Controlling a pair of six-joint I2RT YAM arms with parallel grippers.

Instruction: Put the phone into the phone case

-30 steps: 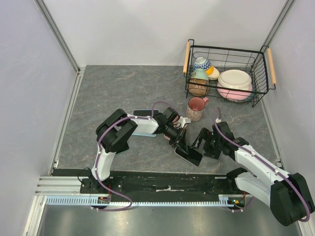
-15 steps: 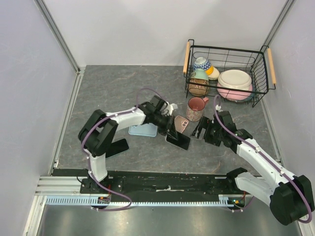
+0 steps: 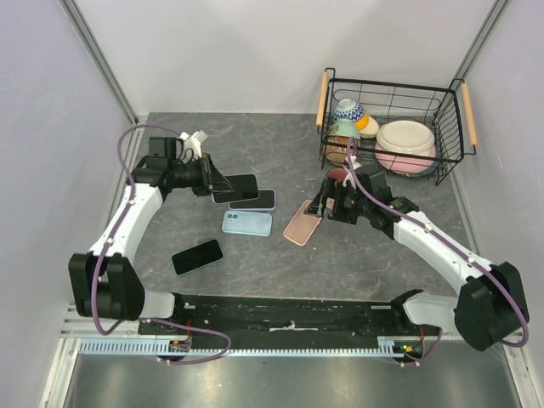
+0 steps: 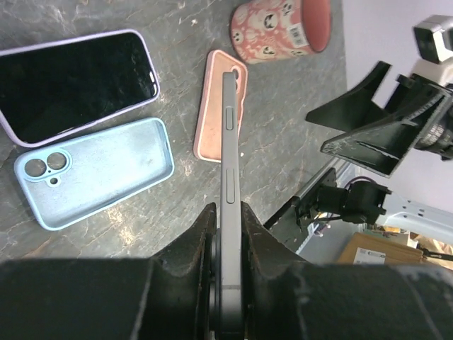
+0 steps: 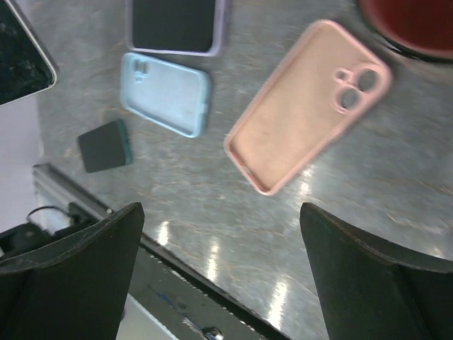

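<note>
Holding: dark phone [image 4: 228, 142] clamped by its two flat faces in the left gripper [image 3: 214, 181], turned edge-on to the wrist camera, with side buttons in view.
Whereabouts: phone up in the air over the left half of the table [image 3: 280, 144], near a purple-cased phone [image 3: 256, 200]; not yet in any case.
Empty cases: pink case [image 5: 308, 103] lying flat just beside the mug [image 3: 340, 184], seemingly open side up; blue case [image 3: 247, 223] to its left, likewise. Cannot tell the intended one.
Right gripper [image 3: 327, 204]: fingers spread wide apart, nothing held, hovering over the pink case.
Handling, phone: probably stiff, dense for its size, smooth and slippery, liable to crack if dropped. Best gripped across the faces or long edges near the middle, leaving one end free to enter the case first.
Handling, case: likely light, soft and bendy, apt to slide on the smooth tabletop. Best pinned at a rim or corner, away from the camera cutout, while pressing the phone in.
</note>
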